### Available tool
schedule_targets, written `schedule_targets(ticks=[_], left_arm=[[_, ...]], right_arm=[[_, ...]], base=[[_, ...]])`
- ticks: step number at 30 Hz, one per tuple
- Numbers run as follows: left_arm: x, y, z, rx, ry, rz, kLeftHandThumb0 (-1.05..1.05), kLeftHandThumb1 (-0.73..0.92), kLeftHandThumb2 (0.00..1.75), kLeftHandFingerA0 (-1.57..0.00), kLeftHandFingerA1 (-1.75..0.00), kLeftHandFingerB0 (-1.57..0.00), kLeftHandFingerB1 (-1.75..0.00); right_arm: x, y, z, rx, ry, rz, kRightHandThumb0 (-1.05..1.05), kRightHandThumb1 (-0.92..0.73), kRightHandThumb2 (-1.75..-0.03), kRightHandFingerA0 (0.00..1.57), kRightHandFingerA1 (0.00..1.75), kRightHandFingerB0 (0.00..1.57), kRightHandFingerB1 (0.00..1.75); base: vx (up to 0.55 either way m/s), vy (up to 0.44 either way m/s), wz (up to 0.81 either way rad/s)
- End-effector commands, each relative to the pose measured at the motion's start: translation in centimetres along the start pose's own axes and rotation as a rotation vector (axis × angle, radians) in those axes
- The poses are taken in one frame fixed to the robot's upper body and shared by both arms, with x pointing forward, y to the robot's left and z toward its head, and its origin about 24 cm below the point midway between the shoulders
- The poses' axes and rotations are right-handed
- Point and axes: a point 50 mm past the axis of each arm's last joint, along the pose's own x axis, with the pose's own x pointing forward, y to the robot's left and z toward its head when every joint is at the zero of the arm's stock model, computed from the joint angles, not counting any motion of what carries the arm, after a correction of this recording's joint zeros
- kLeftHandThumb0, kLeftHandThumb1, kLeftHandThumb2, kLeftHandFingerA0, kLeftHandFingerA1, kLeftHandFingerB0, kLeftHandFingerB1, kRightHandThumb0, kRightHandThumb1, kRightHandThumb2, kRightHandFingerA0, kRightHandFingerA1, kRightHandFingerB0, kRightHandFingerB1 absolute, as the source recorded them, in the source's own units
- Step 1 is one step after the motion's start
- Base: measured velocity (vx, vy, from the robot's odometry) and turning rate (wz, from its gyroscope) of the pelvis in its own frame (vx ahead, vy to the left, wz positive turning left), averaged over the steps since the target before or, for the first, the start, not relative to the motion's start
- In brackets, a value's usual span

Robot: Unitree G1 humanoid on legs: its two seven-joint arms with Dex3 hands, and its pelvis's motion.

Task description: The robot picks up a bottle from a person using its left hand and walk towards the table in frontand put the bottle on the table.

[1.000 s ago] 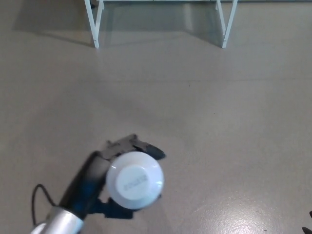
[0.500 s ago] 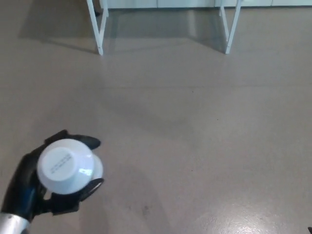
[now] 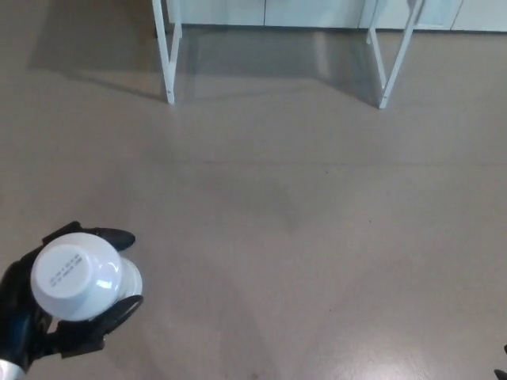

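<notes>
My left hand (image 3: 36, 321) sits at the lower left of the head view, shut on a white bottle (image 3: 79, 277). I see the bottle end-on, its round white end with a small printed label facing the camera. Black fingers (image 3: 111, 237) wrap around its far side and below it. At the top of the picture stand two white table legs (image 3: 168, 55), still far off across the floor. The tabletop is out of frame. My right hand just shows at the lower right edge.
Smooth beige floor (image 3: 301, 222) stretches between me and the table. The table's second white leg (image 3: 392, 67) stands at the upper right, with white cabinet fronts (image 3: 317, 12) behind it and shadow under the table.
The view has shifted: the table legs sit lower and look nearer. My left hand with the bottle has moved from centre-bottom to the lower left corner.
</notes>
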Motion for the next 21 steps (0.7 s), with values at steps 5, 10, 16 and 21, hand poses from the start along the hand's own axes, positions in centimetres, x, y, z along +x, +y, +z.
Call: schedule_targets(ticks=[5, 10, 16, 21], left_arm=[[0.24, -0.28, 0.89, -0.029, -0.041, -0.019, -0.14, 0.78, 0.65, -0.97, -1.36, -0.8, -0.83], [0.28, -0.53, 0.97, -0.015, -0.038, -0.024, -0.15, 0.78, 0.65, -0.98, -1.35, -0.81, -0.84], [0.29, -0.72, 0.97, -0.018, -0.032, -0.028, -0.14, 0.78, 0.65, -0.97, -1.36, -0.81, -0.83], [0.34, -0.67, 0.98, -0.017, -0.027, -0.03, -0.14, 0.79, 0.66, -0.95, -1.39, -0.8, -0.83]], right_arm=[[-0.05, -0.52, -0.51, 0.003, 0.026, -0.004, -0.52, -0.53, -0.85, 0.62, 0.61, 0.41, 0.51], [-0.06, -0.53, -0.61, -0.003, 0.032, -0.007, -0.51, -0.53, -0.84, 0.61, 0.61, 0.4, 0.51], [-0.08, -0.59, -0.66, -0.003, 0.03, -0.008, -0.46, -0.64, -0.59, 0.68, 0.49, 0.47, 0.39], [-0.05, -0.56, -0.52, 0.0, 0.025, -0.004, -0.51, -0.53, -0.85, 0.6, 0.6, 0.4, 0.51]], base=[[0.37, -0.213, 0.16], [0.39, -0.133, 0.16], [0.32, -0.016, -0.13], [0.45, 0.161, -0.24]])
